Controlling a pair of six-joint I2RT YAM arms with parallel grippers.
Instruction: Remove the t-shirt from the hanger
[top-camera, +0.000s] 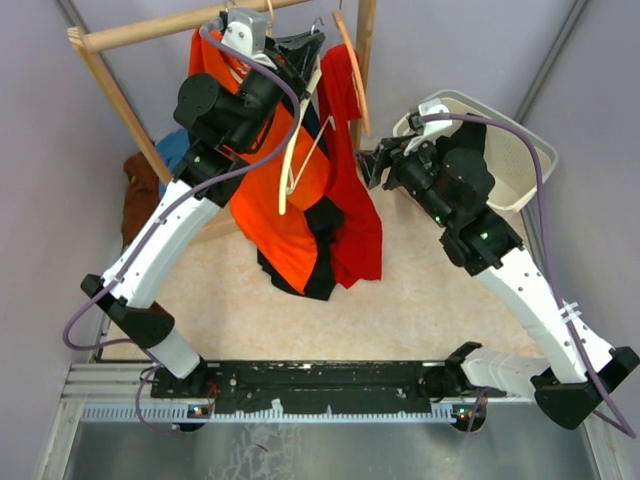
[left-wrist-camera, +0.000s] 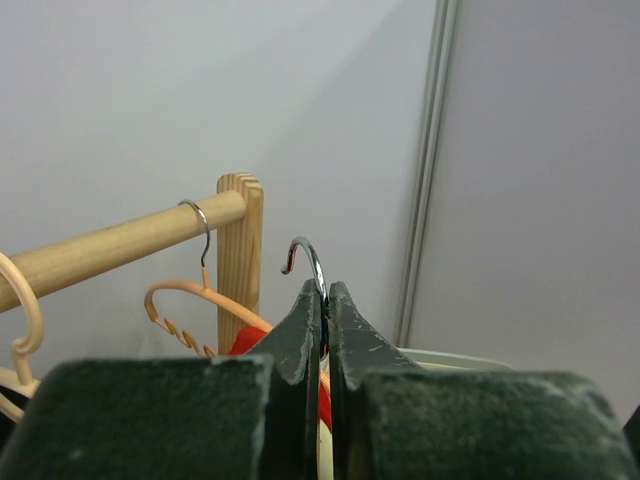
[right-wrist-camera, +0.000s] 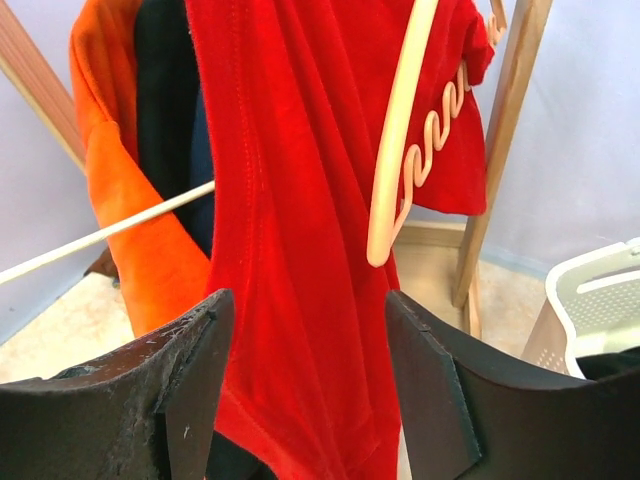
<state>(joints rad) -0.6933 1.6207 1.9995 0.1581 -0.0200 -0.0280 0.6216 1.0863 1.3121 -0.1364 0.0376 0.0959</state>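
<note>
1. Jaws on the left gripper are clamped tight on the metal hook of a hanger. It's held up beside the wooden rail and the hook isn't over the rail.
2. Right gripper has its jaws apart with nothing pinched. The red t-shirt hangs right in front of the gap.
3. That shirt is bunched up with an orange t-shirt and something dark. They're all draped around the cream hanger and a peach hanger. Honestly can't tell which garment sits on which hanger.
4. My read on the step: hanger lifted and steadied, and the strip-off grab is being lined up, not made yet.
5. Next move probably needs the right jaws pushed forward onto a fold of red cloth only. Then close and pull down and away while the left holds firm. Catching the peach hanger would be bad.
6. The basket sits just behind the right arm, a likely drop spot.
</note>
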